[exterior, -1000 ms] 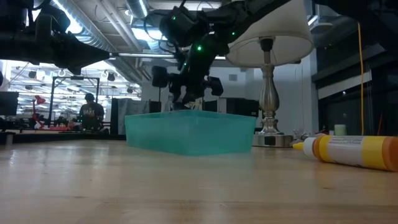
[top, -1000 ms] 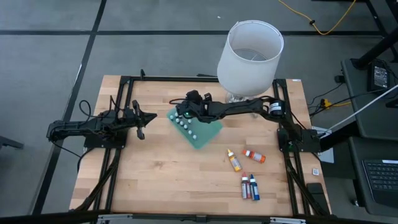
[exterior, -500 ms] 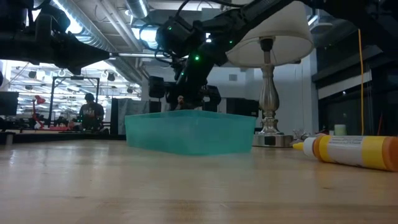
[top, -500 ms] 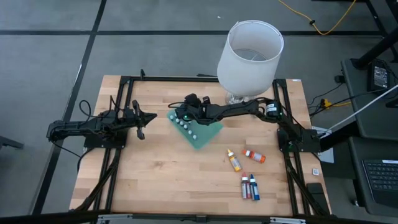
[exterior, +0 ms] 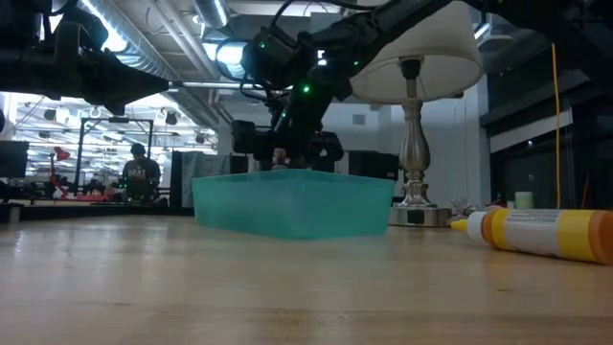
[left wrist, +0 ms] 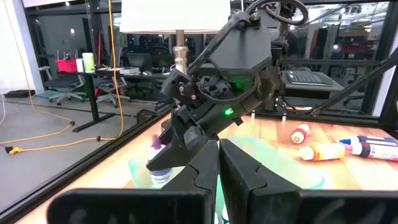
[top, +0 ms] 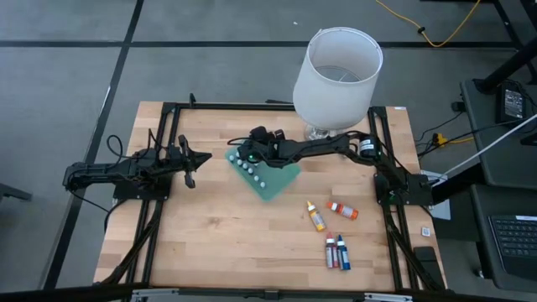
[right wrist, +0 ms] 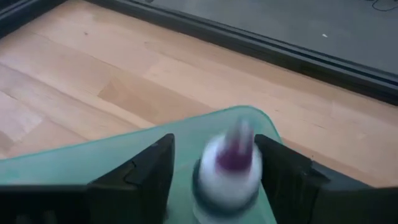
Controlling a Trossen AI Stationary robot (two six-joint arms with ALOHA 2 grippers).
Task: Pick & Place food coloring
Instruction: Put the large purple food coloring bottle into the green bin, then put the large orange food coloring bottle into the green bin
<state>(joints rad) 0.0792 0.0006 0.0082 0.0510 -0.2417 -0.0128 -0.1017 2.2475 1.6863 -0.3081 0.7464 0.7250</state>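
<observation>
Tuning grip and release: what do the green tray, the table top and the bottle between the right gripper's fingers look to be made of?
Green tray: apparently translucent plastic; light glows through its wall. Table top: light wood planks, matte, with visible grain and seams. Bottle at the right gripper: likely smooth plastic, white with purple; blur leaves the finish unclear.

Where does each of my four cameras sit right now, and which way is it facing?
High: above the table, straight down; both arms, right gripper over the green tray.
Low: table height, looking level across; tray, orange bottle, right arm above.
Left wrist: looks past its shut fingers at the right arm.
Right wrist: looks down between open fingers at a purple bottle.
Shared: all show the tray.
</observation>
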